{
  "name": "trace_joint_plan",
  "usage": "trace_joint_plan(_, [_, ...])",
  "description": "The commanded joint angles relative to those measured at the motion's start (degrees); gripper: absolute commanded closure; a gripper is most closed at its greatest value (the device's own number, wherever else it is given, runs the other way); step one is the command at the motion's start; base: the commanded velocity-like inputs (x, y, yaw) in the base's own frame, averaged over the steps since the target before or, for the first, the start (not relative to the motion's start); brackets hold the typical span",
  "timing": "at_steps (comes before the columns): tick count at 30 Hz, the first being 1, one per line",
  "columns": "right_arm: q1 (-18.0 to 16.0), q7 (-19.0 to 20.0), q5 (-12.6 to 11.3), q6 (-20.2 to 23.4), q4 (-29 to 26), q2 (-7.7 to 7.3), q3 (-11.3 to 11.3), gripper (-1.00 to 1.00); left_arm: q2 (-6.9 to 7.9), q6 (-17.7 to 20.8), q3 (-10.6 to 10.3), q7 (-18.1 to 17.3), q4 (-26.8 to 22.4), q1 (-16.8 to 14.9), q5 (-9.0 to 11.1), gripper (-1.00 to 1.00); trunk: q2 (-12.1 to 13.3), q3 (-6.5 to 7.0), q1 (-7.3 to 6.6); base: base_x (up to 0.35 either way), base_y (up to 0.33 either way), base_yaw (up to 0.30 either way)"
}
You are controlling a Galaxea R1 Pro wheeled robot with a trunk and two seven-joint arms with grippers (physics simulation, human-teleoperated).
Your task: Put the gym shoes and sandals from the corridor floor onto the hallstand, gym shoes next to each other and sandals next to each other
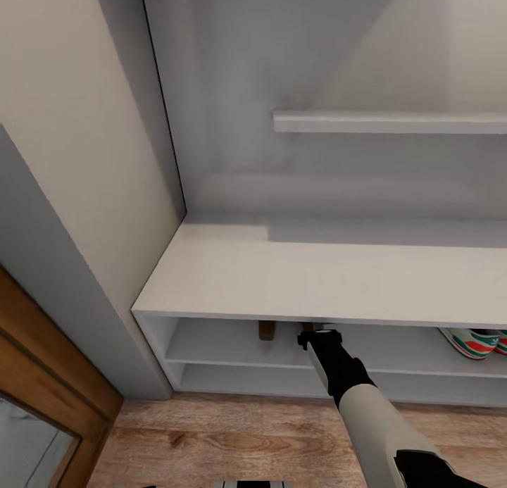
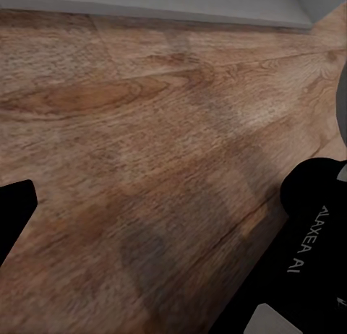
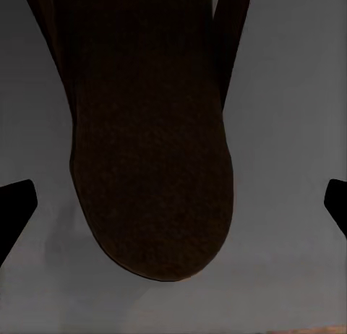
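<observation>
Hallstand (image 1: 296,273) against the pale corridor wall, bench top bare, two low open shelves beneath, one wall shelf (image 1: 391,122) above at right. Right arm (image 1: 366,403) reaching from the near right in under the bench edge, at the upper low shelf. Right gripper (image 3: 173,204) with jaws spread wide, dark fingertips (image 3: 14,207) well apart on either side of a dark brown sandal (image 3: 152,146), not touching it; sandal lying on the grey shelf surface just ahead of the gripper. From the head camera, two brown bits of the sandals (image 1: 267,329) visible under the bench edge, one just left of the wrist, the other right at it. Gym shoes (image 1: 472,341) side by side on the same shelf, far right, well apart from the sandals. Left wrist camera over the wood-grain corridor floor (image 2: 144,131); one dark fingertip (image 2: 13,211) of the left gripper at the frame edge, its state impossible to tell. Wooden door frame (image 1: 49,375) at near left.
</observation>
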Motion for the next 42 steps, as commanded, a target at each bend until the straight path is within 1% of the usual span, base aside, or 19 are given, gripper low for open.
trace_joint_plan(1, [-0.02, 0.16, 0.58, 0.32, -0.08, 0.07, -0.29, -1.00, -0.05, -0.32, 0.48, -0.26, -0.03, -0.06, -0.56, -1.00, -0.02, -0.05, -0.01, 0.000, 0.000, 0.000])
trace_joint_plan(20, [-0.02, 0.16, 0.58, 0.32, -0.08, 0.07, -0.32, -1.00, -0.04, -0.32, 0.48, -0.56, -0.06, -0.06, -0.56, -1.00, -0.02, -0.05, -0.01, -0.017, -0.003, 0.000])
trace_joint_plan(29, [-0.02, 0.16, 0.59, 0.32, -0.08, 0.07, -0.35, -1.00, -0.04, -0.38, 0.52, -0.47, -0.26, -0.06, -0.56, -1.00, -0.02, -0.05, -0.01, -0.207, -0.119, 0.000])
trace_joint_plan(42, [-0.02, 0.16, 0.61, 0.32, -0.08, 0.07, -0.36, -1.00, -0.08, -0.33, 0.58, -0.27, -0.29, -0.06, -0.56, -1.00, -0.02, -0.05, -0.01, -0.270, -0.133, 0.000])
